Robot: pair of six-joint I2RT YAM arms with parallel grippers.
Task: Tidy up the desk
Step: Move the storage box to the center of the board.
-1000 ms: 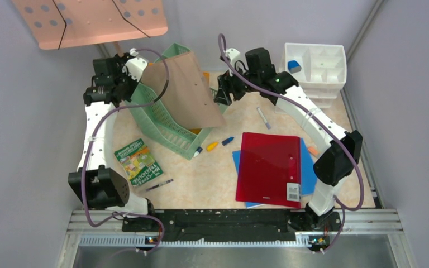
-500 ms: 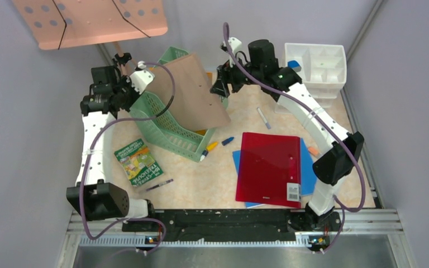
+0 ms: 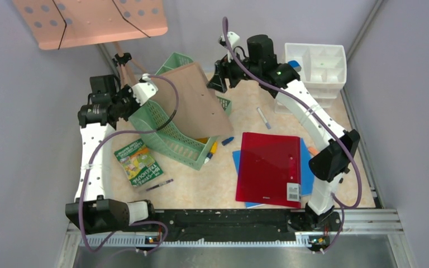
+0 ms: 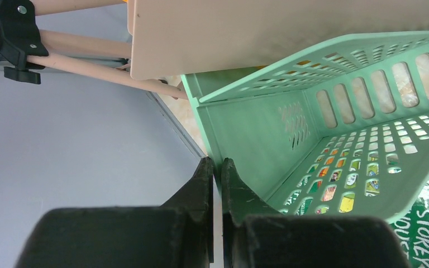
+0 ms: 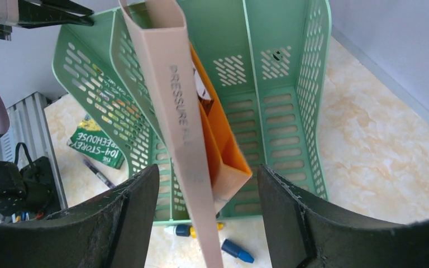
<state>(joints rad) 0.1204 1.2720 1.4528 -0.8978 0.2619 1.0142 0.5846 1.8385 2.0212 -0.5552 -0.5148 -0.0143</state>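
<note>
The bench (image 3: 201, 187), beige and marble-patterned, fills the middle of the overhead view between grey walls, with its rail (image 3: 229, 216) at 6 o'clock. Toward 10 o'clock stands a green file tray (image 3: 173, 137). It holds a brown folder (image 3: 192, 103) that leans out above its rim, and an orange folder (image 5: 220, 145) sits just beside that one. The left gripper (image 4: 217, 166) is closed tight on the tray's thin wall at its 10 o'clock end. The right gripper (image 5: 206, 170) is partly open at 12 o'clock, its jaws on either side of the brown folder's edge and clear of it. A red folder (image 3: 268, 167) lies at 4 o'clock, a green booklet (image 3: 138, 163) at 8 o'clock and a white organizer (image 3: 315, 64) at 2 o'clock.
</note>
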